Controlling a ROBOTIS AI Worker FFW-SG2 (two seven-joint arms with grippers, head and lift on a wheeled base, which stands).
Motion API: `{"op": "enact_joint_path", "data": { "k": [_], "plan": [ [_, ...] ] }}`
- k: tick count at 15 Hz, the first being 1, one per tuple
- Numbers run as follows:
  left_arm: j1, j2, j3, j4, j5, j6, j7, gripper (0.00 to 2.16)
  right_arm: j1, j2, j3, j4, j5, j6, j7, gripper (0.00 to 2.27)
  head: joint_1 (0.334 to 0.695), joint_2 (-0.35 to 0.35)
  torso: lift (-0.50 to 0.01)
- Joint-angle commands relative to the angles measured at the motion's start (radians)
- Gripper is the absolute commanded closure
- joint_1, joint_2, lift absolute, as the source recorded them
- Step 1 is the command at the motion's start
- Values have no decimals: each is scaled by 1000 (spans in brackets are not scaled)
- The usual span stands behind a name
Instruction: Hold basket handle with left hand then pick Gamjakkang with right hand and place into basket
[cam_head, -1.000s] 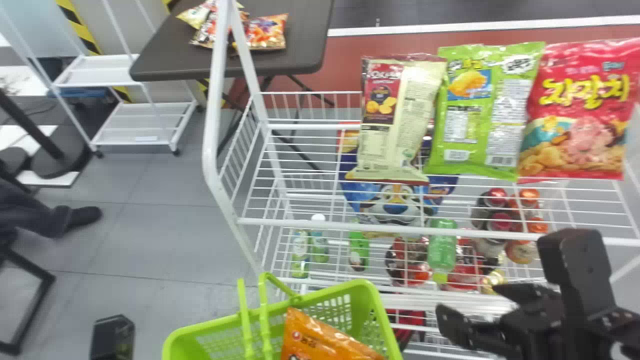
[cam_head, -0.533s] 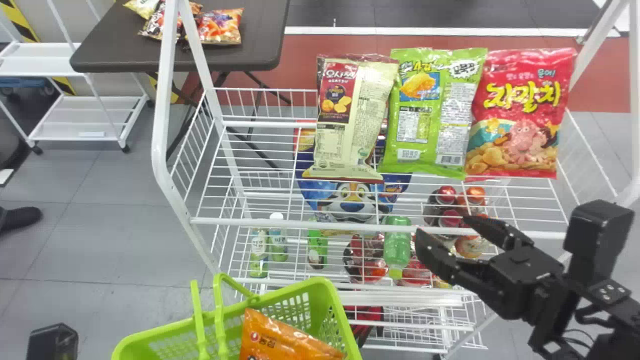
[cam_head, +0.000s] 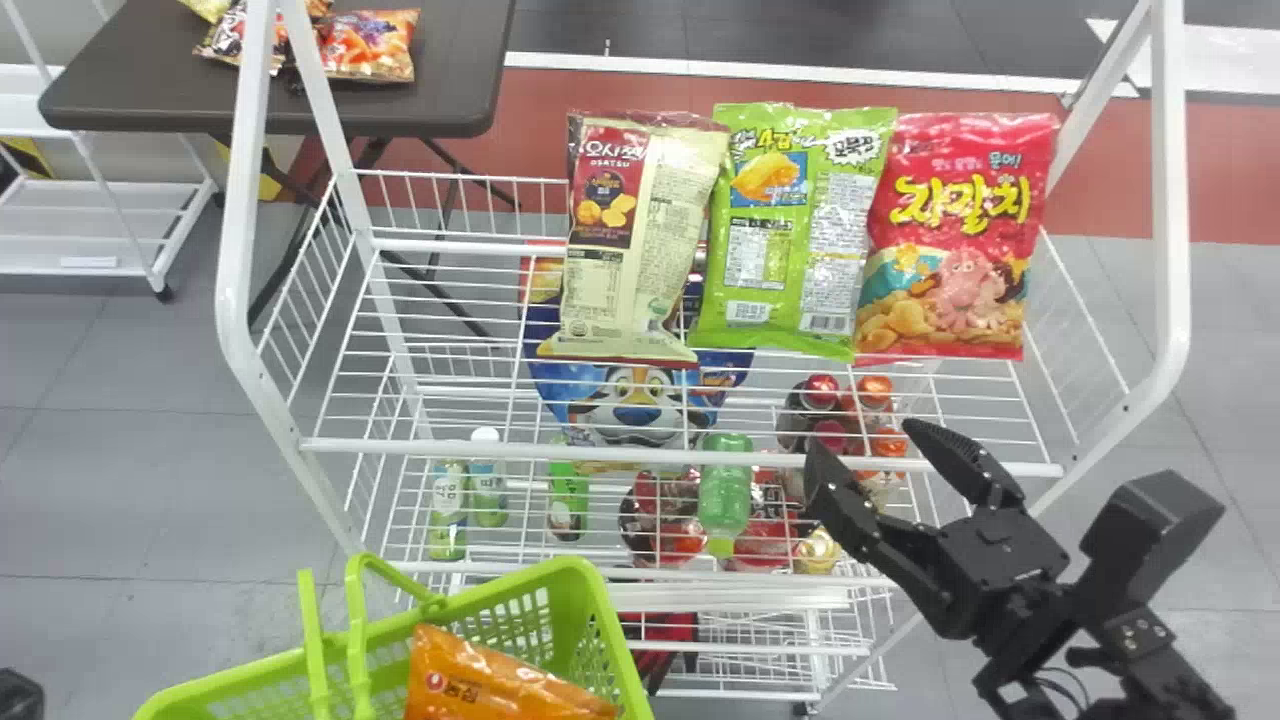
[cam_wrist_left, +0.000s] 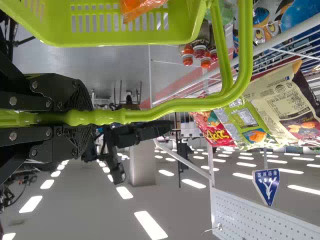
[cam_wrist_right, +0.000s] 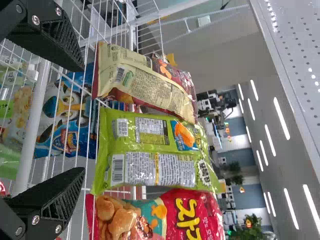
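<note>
Much of the basket (cam_head: 615, 640) seems cut off.

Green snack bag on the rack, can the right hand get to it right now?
Probably yes: the right gripper is open near the front rail, and above that rail the green bag looks uncovered.

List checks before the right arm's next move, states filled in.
1. Left gripper jaws closed on basket handle: ok.
2. Right gripper jaws apart, nothing between them: ok.
3. Cream bag, green bag and red bag upright on top shelf: ok.
4. Target confirmed among them: cannot tell.
5. Basket has room beside orange bag: ok, probably.
</note>
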Motion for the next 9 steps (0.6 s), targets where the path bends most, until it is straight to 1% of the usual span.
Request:
{"op": "enact_joint_path", "data": {
  "k": [1, 3, 9],
  "plan": [
    [0, 0, -1, 0, 0, 1, 0, 2148, 14, 8, 0, 15, 5, -50, -17, 110, 695, -77, -18],
    [-2, 0, -1, 0, 0, 1, 0, 2148, 22, 9, 0, 27, 9, -93, -43, 110, 695, -89, -18],
    [-3, 0, -1, 3, 0, 1, 0, 2148, 35, 14, 0, 26, 28, -105, -95, 110, 695, -123, -18]
  ]
}}
